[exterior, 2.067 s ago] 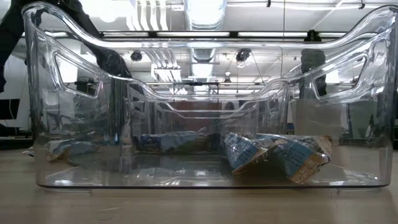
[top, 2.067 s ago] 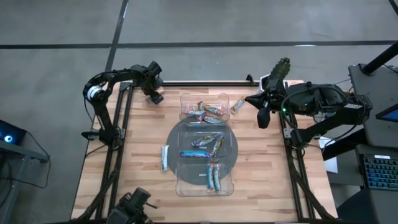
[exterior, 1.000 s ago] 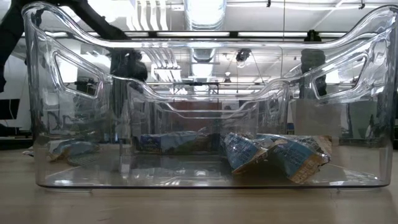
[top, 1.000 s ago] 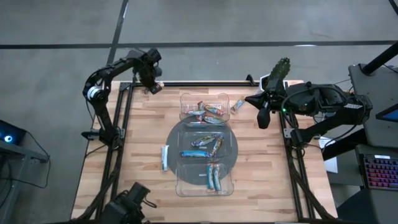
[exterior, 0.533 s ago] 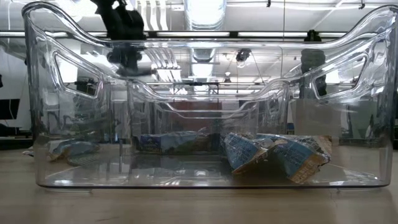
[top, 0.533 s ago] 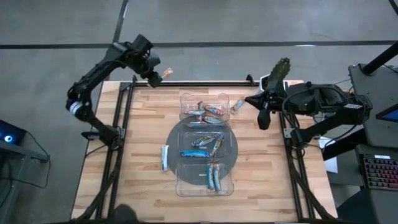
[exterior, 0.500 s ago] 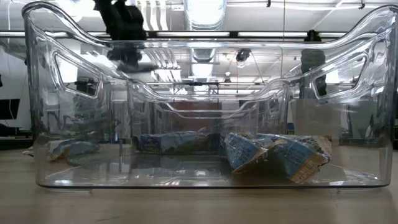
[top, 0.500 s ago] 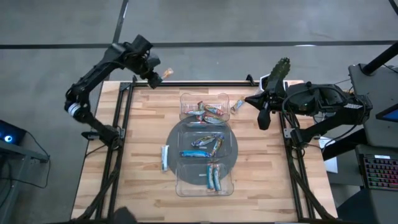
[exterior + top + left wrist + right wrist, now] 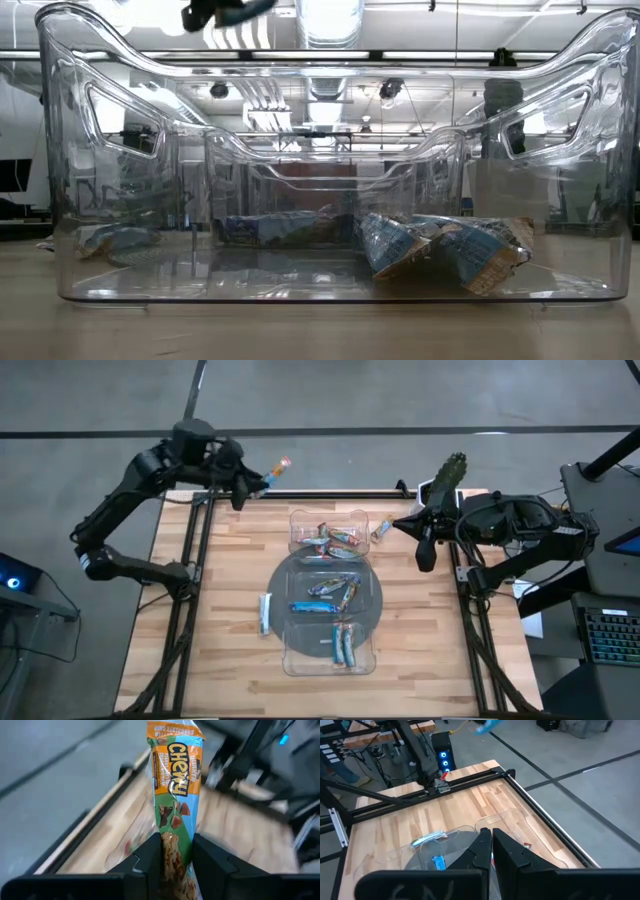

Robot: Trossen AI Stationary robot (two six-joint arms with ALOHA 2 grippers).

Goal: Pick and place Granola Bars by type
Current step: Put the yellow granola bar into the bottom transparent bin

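Observation:
My left gripper (image 9: 260, 480) is raised above the table's far-left edge and is shut on an orange and green granola bar (image 9: 175, 775), which also shows in the high view as the bar (image 9: 279, 466). My right gripper (image 9: 422, 557) waits shut over the table's right side, near the far compartment. The clear compartment tray (image 9: 372, 622) holds several bars: multicoloured ones in the far compartment (image 9: 330, 540), blue ones in the round middle (image 9: 328, 592) and in the near compartment (image 9: 343, 645). One light blue bar (image 9: 265, 612) lies flat on the table to the tray's left, and another bar (image 9: 381, 529) lies to its right. My left gripper pinches the bar's near end (image 9: 175, 851) between its two fingers (image 9: 150, 855). The bar runs on along the fingers and sticks out past their tips. It is lifted clear, above the table's far edge, pointing toward the far right.
The black frame rail (image 9: 330, 493) runs along the table's far edge under the held bar. A green cactus-like object (image 9: 449, 472) stands at the far-right corner. Bare wood shows on the table's left (image 9: 220, 570) and right (image 9: 420, 630) of the tray.
My left gripper has risen from the table's far-left corner and swung up and toward the right, turning to point that way. The orange and green bar has come with it and is lifted clear. My right arm has kept still.

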